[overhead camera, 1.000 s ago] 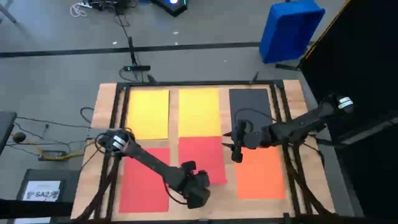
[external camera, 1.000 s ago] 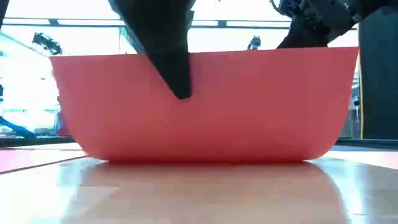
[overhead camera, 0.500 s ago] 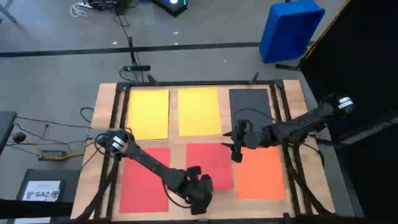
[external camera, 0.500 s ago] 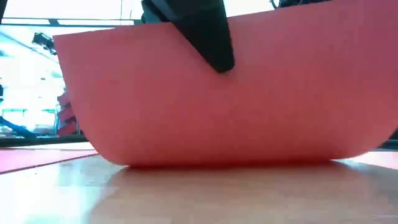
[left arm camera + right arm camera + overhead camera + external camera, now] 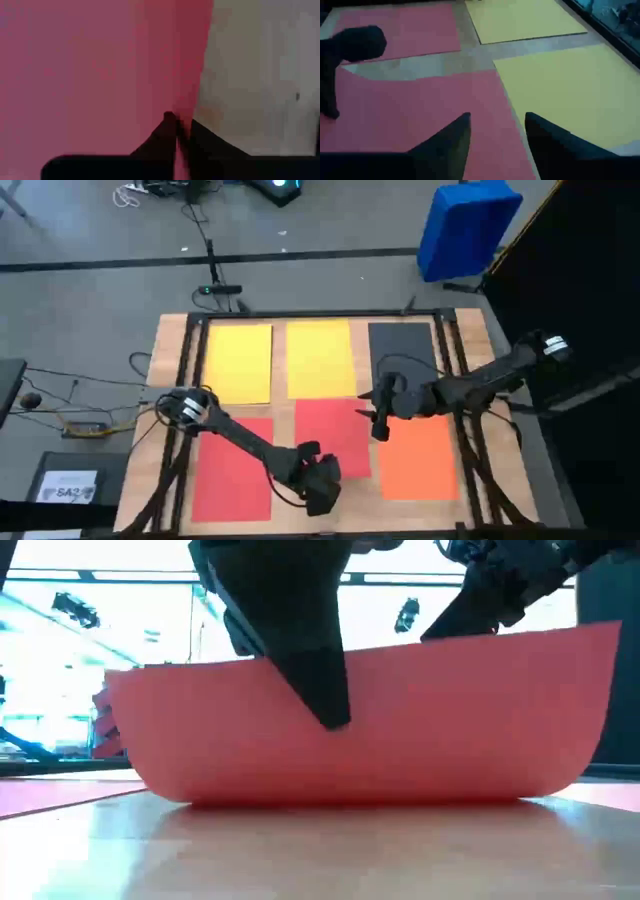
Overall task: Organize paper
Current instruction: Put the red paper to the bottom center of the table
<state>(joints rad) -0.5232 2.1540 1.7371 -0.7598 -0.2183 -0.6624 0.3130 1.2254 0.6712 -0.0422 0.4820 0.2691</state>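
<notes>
High view: six sheets of paper on the table [image 5: 168, 340], nearly a grid. Upper row, left to right: yellow sheet [image 5: 238, 363], second yellow sheet [image 5: 320, 359], dark grey sheet [image 5: 402, 350]. Lower row: red sheet [image 5: 230, 473] at lower left, middle red sheet [image 5: 335, 435], orange sheet [image 5: 418, 460] at lower right. Five lie flat and aligned; the middle red one appears the only item left to settle. Left gripper [image 5: 318, 480] sits at its lower edge; right gripper [image 5: 377, 418] hovers at its right edge. Low view: adds that this sheet's near edge is lifted and curled upward, pinched by the dark fingers [image 5: 315, 690]. Left wrist view: jaws closed on the red edge. Right wrist view: fingers [image 5: 447, 140] parted, holding nothing, above the red sheet.
</notes>
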